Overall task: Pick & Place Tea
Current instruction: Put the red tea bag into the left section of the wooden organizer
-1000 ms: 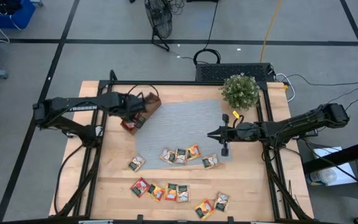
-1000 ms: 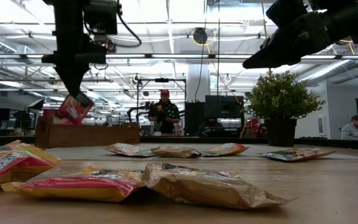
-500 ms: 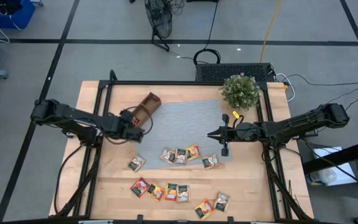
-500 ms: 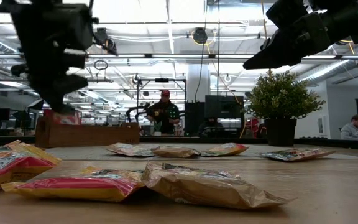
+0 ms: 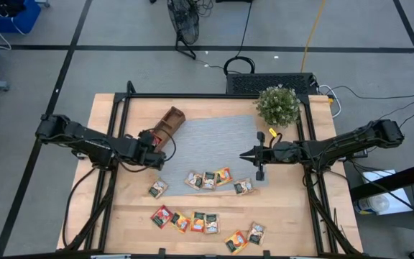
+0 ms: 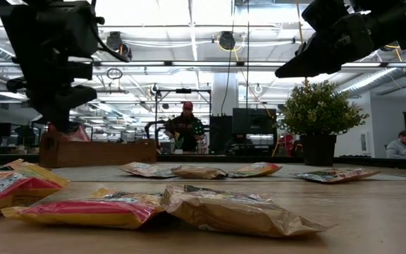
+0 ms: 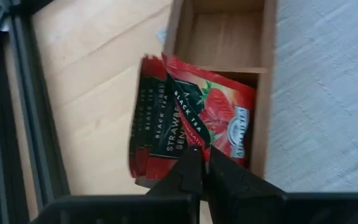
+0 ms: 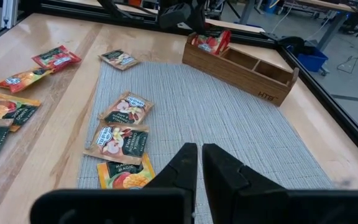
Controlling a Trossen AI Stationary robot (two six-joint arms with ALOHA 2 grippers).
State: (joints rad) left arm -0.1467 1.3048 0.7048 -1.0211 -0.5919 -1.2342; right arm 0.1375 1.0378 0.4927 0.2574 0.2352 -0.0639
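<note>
Looking past the left gripper [image 7: 201, 163], the left wrist view gives what the overhead misses: at least three red strawberry black tea sachets [image 7: 191, 121] standing in the end compartment of the wooden tray [image 7: 267, 81], with the fingers [image 7: 182, 174] drawn narrow, nearly together, just at the sachets' lower edge; whether they pinch foil I cannot tell. From above, the left arm reaches low across the counter [image 5: 124, 216] toward 3 o'clock, its gripper [image 5: 152, 149] just beside the tray's [image 5: 169, 122] near end at the edge of the grey woven mat [image 5: 207, 147]. The right arm stretches toward 9 o'clock, its gripper [image 5: 249, 154] above the mat, fingers [image 8: 182, 163] closed on nothing. Loose tea sachets [image 5: 208, 179] lie at the mat's 6 o'clock edge, more [image 5: 185, 219] on bare wood beyond. The potted plant [image 5: 277, 105] stands at the mat's 1 o'clock corner. The low view alone shows people [image 6: 187, 130] in the room behind.
</note>
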